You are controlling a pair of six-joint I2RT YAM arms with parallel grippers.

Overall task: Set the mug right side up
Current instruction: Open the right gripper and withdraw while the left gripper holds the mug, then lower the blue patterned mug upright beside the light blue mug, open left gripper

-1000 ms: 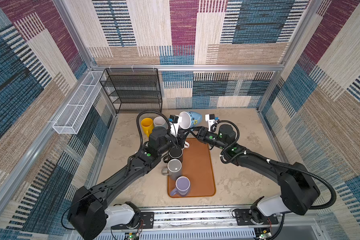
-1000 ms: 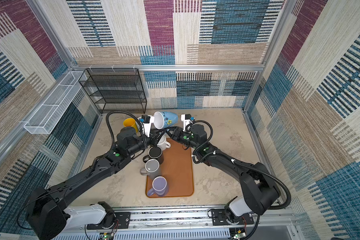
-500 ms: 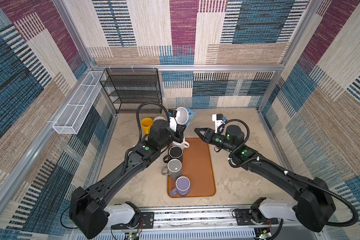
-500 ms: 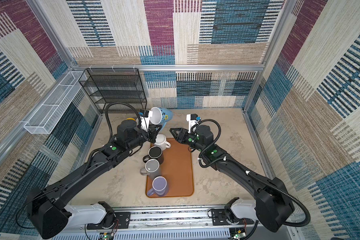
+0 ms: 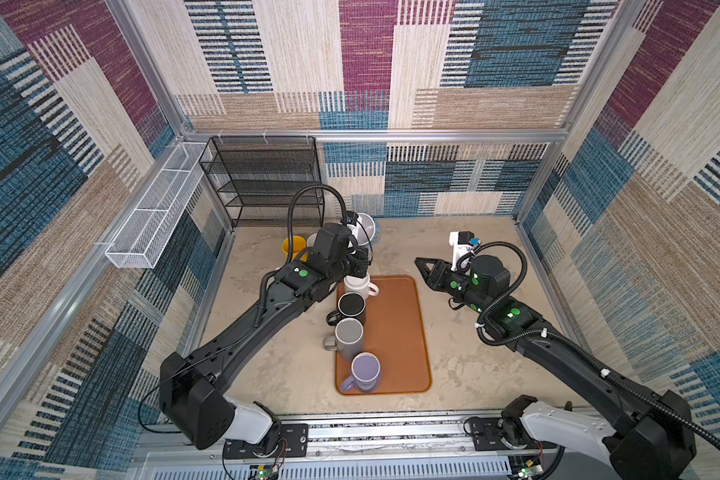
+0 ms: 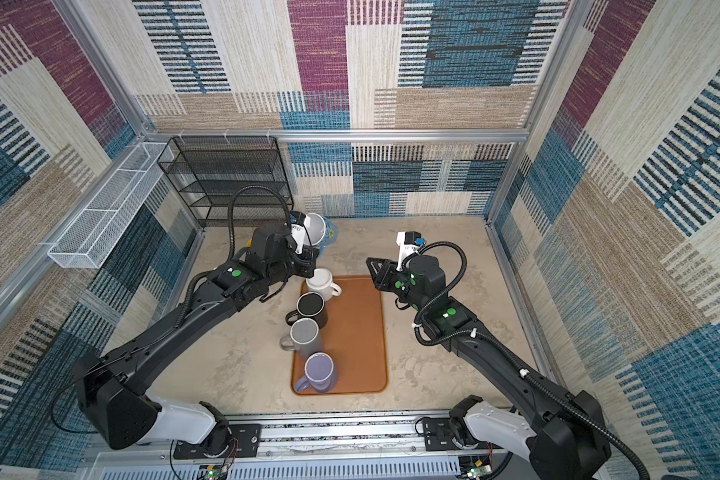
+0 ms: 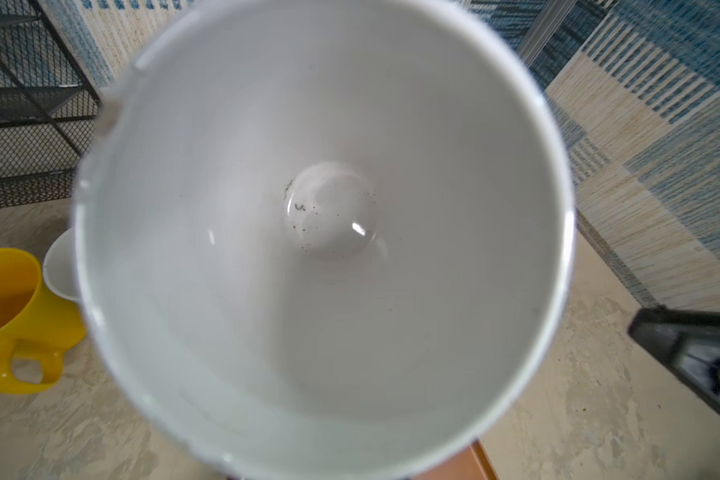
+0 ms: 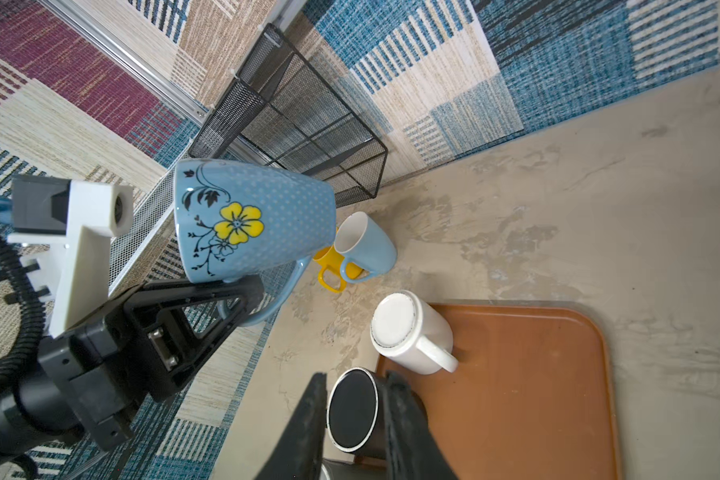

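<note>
Presently the left tool is clenched on the handle of the pale-blue ceramic mug with a yellow flower, held aloft beyond the far-left corner of the orange-brown plastic tray. Mug is tilted on its side, neither inverted nor upright. Right tool stands off the tray's far-right corner, jaws slightly apart, empty. Judged about half done: final rotation, set-down on the tabletop and release remain.

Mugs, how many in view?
7: white, black, grey, purple in a row on the tray; a flowered blue one in the left gripper; yellow and plain blue by the rack. The left arm may hide more.
</note>
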